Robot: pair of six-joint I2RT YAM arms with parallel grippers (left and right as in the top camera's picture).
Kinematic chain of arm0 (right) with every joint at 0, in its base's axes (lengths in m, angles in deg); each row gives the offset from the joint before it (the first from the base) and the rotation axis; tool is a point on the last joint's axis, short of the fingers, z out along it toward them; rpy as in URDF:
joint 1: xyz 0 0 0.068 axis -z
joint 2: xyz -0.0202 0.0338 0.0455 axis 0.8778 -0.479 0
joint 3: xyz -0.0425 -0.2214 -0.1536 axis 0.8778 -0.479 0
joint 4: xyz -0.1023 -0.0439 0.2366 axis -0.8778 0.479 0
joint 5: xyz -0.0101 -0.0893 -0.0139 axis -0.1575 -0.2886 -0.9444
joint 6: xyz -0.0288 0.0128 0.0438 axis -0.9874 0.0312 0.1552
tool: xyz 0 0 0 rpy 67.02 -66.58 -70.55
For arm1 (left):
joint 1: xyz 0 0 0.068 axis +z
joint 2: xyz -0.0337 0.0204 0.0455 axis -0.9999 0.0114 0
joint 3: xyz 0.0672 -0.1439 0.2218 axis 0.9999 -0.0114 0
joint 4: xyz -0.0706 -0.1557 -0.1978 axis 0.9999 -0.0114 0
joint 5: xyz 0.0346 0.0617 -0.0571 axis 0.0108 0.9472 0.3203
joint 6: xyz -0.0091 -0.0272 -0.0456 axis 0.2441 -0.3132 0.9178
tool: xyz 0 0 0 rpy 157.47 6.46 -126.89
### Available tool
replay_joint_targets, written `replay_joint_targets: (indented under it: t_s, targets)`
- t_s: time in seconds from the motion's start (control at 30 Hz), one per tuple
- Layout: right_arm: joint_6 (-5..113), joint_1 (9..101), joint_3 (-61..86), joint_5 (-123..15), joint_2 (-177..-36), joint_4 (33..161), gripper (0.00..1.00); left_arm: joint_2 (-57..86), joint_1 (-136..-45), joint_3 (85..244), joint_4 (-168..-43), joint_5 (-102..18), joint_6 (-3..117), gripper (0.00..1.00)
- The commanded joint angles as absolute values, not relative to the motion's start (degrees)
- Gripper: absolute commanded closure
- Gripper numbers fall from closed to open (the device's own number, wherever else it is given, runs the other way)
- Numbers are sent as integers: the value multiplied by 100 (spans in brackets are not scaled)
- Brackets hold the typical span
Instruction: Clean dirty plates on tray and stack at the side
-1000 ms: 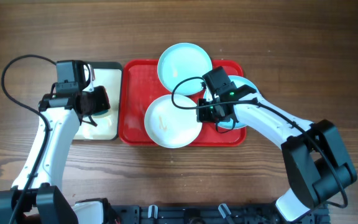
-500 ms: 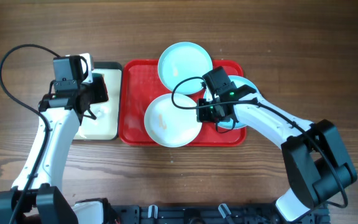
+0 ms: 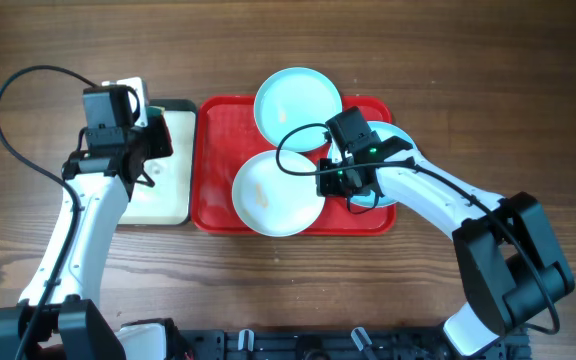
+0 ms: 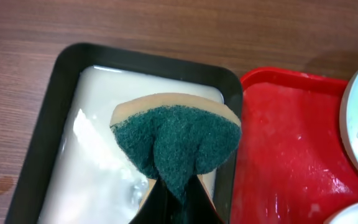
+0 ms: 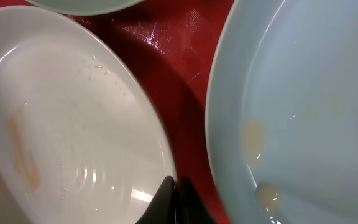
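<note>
My left pincer: clamped tight on a sponge, green scouring face towards my wrist camera, tan foam behind it.
Sponge's place: held over the far end of the black-rimmed cream tray, which holds wet white film.
My right pincer: fingers shut on the white plate's right rim.
Red tray: on the wooden surface, just right of the cream tray.
White plate: on the tray's near half, with orange smears.
Right pale blue plate: just beside the white one, a strip of red showing between them, pale stains on it.
Far pale blue plate: overhanging the tray's far edge.
</note>
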State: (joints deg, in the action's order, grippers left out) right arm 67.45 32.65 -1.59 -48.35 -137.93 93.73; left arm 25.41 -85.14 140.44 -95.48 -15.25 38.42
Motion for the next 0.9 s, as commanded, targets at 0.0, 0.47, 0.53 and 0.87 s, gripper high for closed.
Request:
replay_joint_targets:
  t_s: [0.0,0.47,0.53,0.87]
  targets:
    - [6745,3230,-186,-4787,-13922,9294,96,2383,-8481,14035,-9677,-1621,3755,96]
    - [6944,3230,-186,-4643,-13922,9187,96,2381,-8407,14837,-10484,-2821,4422,96]
    - [6948,3230,-186,-4643,-13922,9143,96,2370,-8403,14960,-10344,-2827,4422,96]
    - [7051,3230,-186,-4643,-13922,9084,96,2357,-9334,14969,-11251,-3339,5434,96]
